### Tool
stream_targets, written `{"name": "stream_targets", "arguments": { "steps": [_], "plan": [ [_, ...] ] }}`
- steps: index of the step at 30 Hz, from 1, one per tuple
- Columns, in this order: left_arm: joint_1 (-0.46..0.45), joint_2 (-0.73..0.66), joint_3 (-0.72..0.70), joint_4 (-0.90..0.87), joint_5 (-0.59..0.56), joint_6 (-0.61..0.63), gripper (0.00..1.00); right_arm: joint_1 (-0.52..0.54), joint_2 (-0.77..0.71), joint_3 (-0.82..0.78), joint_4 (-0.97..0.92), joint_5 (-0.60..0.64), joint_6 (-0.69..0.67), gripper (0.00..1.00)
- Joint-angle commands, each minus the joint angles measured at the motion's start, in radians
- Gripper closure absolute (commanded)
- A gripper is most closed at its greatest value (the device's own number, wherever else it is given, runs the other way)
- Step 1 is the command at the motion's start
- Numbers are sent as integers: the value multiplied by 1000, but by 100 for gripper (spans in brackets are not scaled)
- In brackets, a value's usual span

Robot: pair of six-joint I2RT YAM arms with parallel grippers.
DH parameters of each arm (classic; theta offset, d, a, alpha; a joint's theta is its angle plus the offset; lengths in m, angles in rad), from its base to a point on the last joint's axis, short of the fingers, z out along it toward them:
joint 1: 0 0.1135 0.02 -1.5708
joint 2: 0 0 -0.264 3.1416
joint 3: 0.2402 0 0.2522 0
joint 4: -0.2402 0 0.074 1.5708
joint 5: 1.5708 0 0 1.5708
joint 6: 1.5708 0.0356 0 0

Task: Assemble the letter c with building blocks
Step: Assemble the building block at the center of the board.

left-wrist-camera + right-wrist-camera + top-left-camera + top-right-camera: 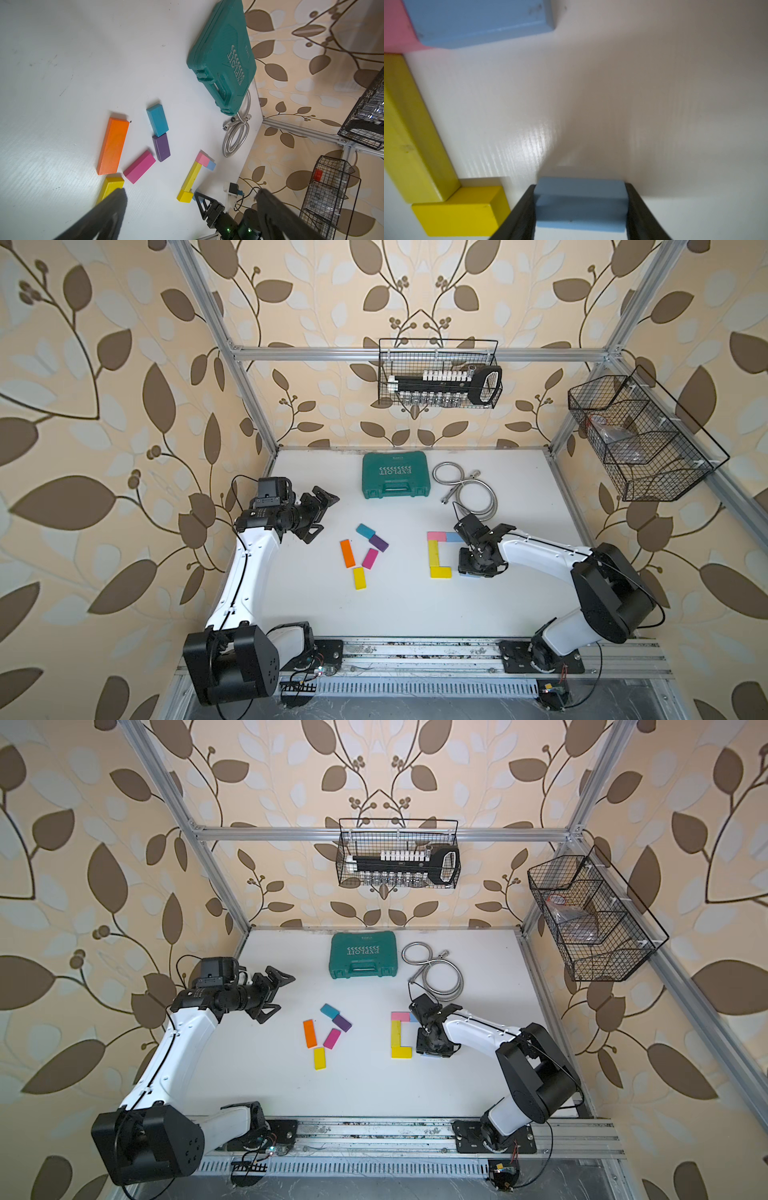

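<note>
A partial letter lies right of the table's middle: a pink block (436, 536) and a light blue block (454, 537) along the far side, a long yellow block (433, 553) down the left, and a short yellow block (440, 572) at the near corner. My right gripper (478, 568) points down, shut on a second light blue block (580, 204) low over the table, just right of the short yellow block (460, 209) with a small gap. My left gripper (322, 514) hangs open and empty at the left, apart from every block. Orange (347, 553), teal (365, 530), purple (378, 542), magenta (370, 558) and yellow (359, 578) blocks lie loose mid-table.
A green tool case (395, 475) and a coiled metal hose (469, 489) lie at the back of the table. One wire basket (440, 373) hangs on the back wall, a second wire basket (640, 439) on the right frame. Both arm bases sit on the front rail.
</note>
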State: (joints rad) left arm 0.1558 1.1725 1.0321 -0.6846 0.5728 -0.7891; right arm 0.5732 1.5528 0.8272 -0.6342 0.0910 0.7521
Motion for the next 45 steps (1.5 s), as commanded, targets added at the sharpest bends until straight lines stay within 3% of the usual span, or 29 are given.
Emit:
{"name": "stream_targets", "arguments": {
  "steps": [1, 7, 16, 18, 19, 22, 24, 45],
  "plan": [
    [-11, -10, -7, 11, -1, 0, 1, 16, -21, -33, -13, 15, 31, 45],
    [-10, -13, -12, 11, -1, -3, 1, 20, -16, -34, -16, 18, 38, 33],
    [-12, -15, -12, 13, -2, -5, 1, 19, -51, -28, -38, 17, 47, 26],
    [-12, -14, -11, 13, -2, -4, 1, 18, -74, -30, -47, 13, 59, 22],
    [-12, -14, -12, 14, -2, -4, 1, 19, -89, -31, -50, 12, 63, 15],
    [-12, -14, -12, 17, -2, -6, 1, 18, -135, -40, -49, -1, 76, 12],
    [-13, -13, -15, 18, -2, -6, 1, 17, -152, -44, -49, -18, 82, 4],
    [-21, -7, -6, 20, -1, -8, 1, -17, -117, -84, 47, -117, 98, 3]
  ]
}}
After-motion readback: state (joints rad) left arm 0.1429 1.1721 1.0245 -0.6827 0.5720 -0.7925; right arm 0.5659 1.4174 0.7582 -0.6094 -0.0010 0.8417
